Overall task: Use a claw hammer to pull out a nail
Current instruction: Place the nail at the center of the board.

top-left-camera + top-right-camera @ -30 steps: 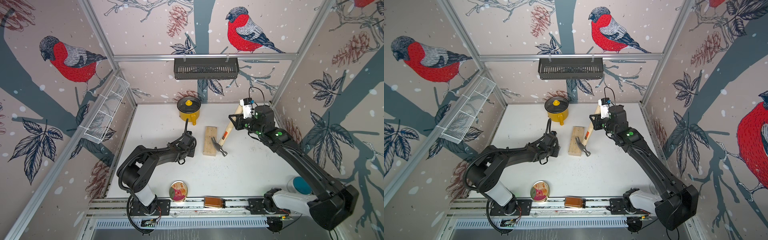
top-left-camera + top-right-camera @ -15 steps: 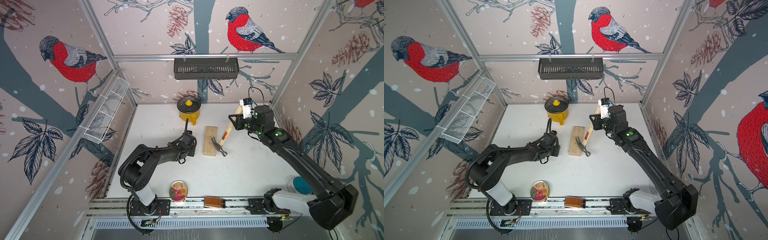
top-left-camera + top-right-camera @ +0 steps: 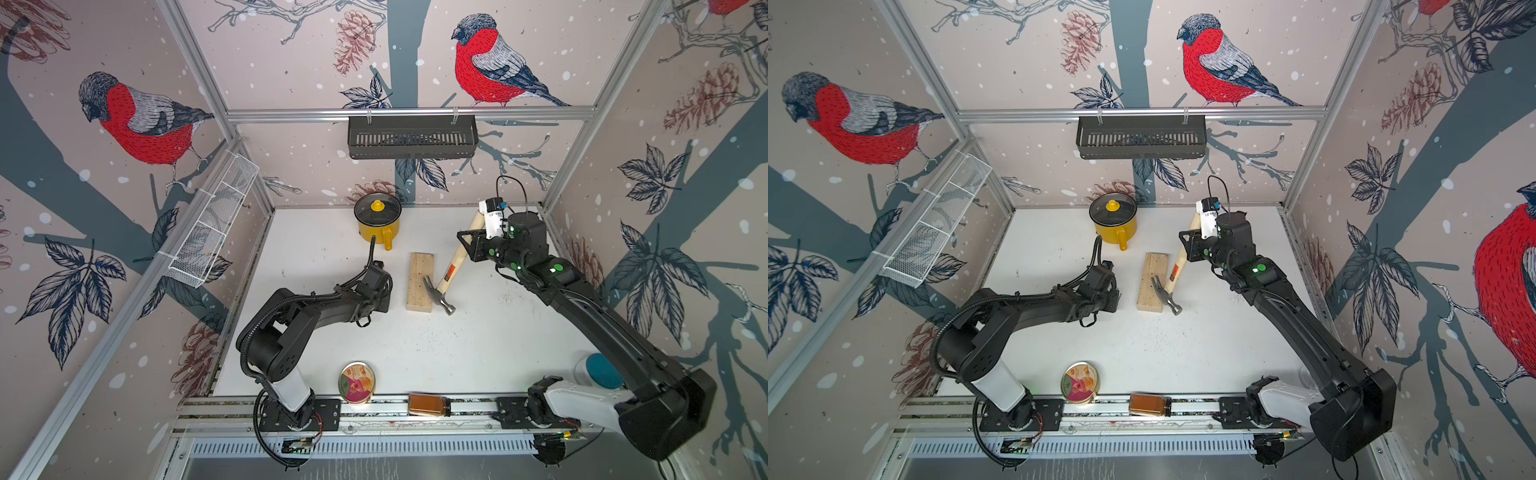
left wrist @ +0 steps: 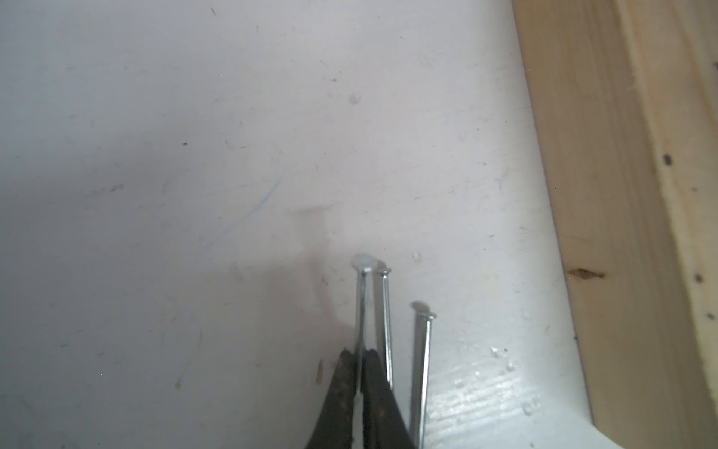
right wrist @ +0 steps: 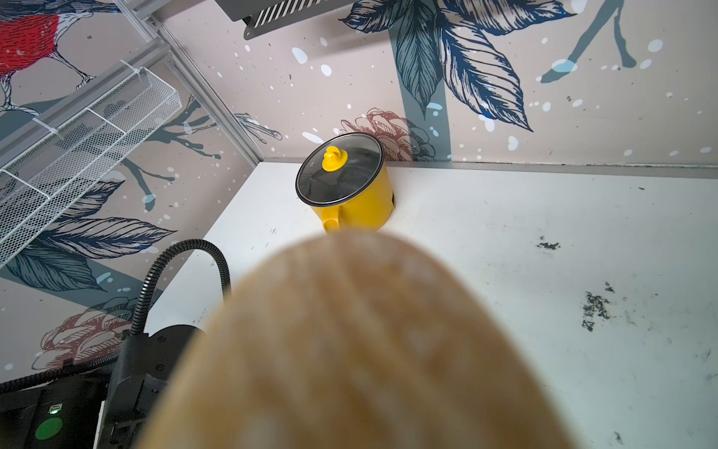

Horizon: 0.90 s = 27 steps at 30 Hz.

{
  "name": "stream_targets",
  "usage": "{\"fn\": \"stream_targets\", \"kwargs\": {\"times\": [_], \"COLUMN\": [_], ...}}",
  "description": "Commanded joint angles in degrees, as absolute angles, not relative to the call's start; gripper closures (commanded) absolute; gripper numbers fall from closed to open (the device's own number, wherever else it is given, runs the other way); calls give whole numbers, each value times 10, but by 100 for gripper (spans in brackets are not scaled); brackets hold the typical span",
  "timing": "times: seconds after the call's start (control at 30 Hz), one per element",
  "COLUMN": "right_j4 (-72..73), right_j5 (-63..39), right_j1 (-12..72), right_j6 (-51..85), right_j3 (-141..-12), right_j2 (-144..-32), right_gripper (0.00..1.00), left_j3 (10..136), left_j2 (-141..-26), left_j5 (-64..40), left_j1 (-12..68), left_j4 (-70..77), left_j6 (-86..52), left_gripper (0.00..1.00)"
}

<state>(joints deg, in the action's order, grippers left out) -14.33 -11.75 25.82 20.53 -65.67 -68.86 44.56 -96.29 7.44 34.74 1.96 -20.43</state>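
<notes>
1. One claw hammer (image 3: 451,270) sits right of centre on the white surface (image 3: 457,353); its long axis runs slantwise, with the grey head toward the front and the pale handle climbing away to the back right, butt end raised.
2. The head lies at the right edge of the wooden block (image 3: 419,266); the forked claw points left over the block's top, and the striking face points front right (whether the face touches the surface cannot be told).
3. The right gripper (image 3: 465,246) is clamped round the upper handle, above the orange-and-black label; in the right wrist view the handle (image 5: 349,350) fills the foreground as a blur.
4. The left gripper (image 4: 360,359) hangs low over the surface just left of the block; its dark jaws stand almost together with the held nail (image 4: 361,303) pinched in the slit, its head pointing away from the fingers.
5. Two loose nails (image 4: 421,369) appear to lie on the surface beside the held one, roughly parallel to it, between it and the block; that makes three nails in all.
6. Counted elsewhere:
   - one block, long axis front to back, with small dark holes in its top;
   - one yellow pot (image 3: 377,224) with a glass lid at the back;
   - one round tin (image 3: 356,382) and one amber jar (image 3: 429,405) at the front rail;
   - one blue-lidded container (image 3: 598,370) by the right arm's base;
   - two wall baskets, a black basket (image 3: 411,141) on the back wall and a white wire basket (image 3: 208,232) on the left wall.
</notes>
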Motion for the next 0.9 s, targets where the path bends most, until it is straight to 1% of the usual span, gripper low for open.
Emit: {"fn": "stream_targets", "kwargs": {"times": [0.0, 0.07, 0.13, 0.53, 0.73, 0.87], "right_j4": [-95, -96, -96, -99, -100, -96], "right_j5": [-123, -123, -123, -123, -127, -128], "right_j1": [258, 258, 258, 257, 257, 258], "right_j6": [211, 212, 212, 211, 213, 216], "right_j3": [-660, -660, -660, -662, -668, -666], "right_j2": [-681, -681, -680, -674, -673, -674], "right_gripper": [100, 100, 100, 100, 100, 100], "left_j3": [443, 443, 443, 439, 434, 428], "left_j2": [-956, -953, -951, -918, -875, -840], "left_j5": [71, 72, 72, 67, 70, 64], "left_j1": [347, 347, 347, 347, 347, 347], "left_j4": [0, 0, 0, 0, 1, 7], "left_j6": [-212, -213, -212, -216, -218, -218], "left_gripper": [85, 82, 81, 81, 81, 79]}}
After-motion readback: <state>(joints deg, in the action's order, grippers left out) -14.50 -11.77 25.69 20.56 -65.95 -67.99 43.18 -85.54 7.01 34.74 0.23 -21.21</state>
